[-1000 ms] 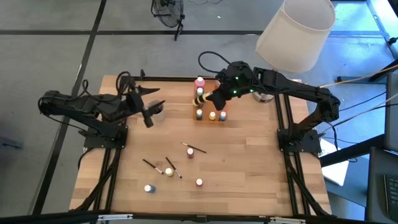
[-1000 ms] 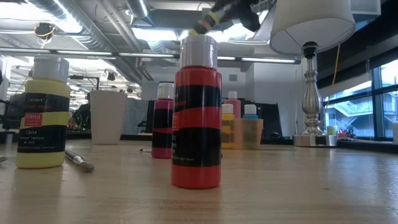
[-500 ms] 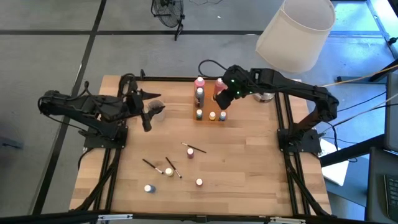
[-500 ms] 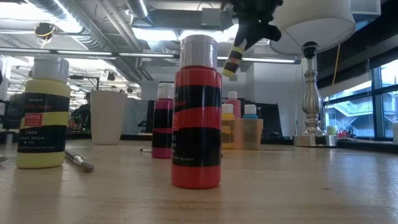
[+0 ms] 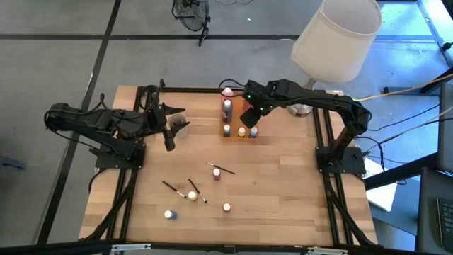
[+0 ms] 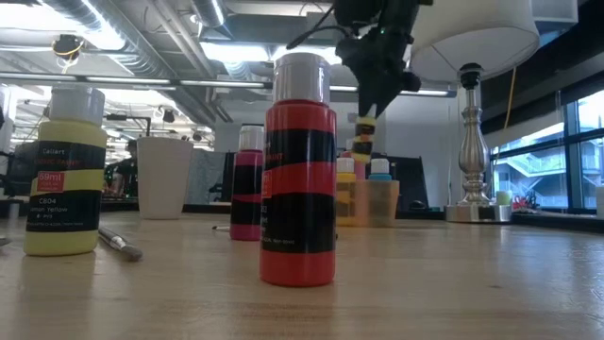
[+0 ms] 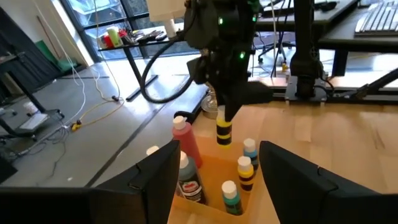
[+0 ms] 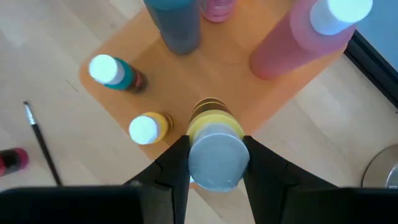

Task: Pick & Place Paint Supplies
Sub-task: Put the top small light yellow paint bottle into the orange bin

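Yellow-and-black paint bottle [image 8: 213,146] hangs upright in the right gripper [image 8: 214,163], fingers pinching its white cap, right above the orange tray [image 8: 236,93] at the table's far edge. Tray already holds a tall pink bottle [image 8: 308,37], a dark teal bottle [image 8: 177,25], a small teal bottle [image 8: 115,73] and a small yellow bottle [image 8: 148,128]; free spot looks to be just beside the yellow one. Likely light rigid plastic, smooth cap, so a cap grip can let it swing or slip; a body grip below the cap would be firmer. Left gripper [image 7: 221,171] waits near the white cup [image 6: 163,177], fingers spread, nothing held. Loose on the table: red bottle [image 6: 298,170], yellow bottle [image 6: 63,173], brush [image 6: 119,242].
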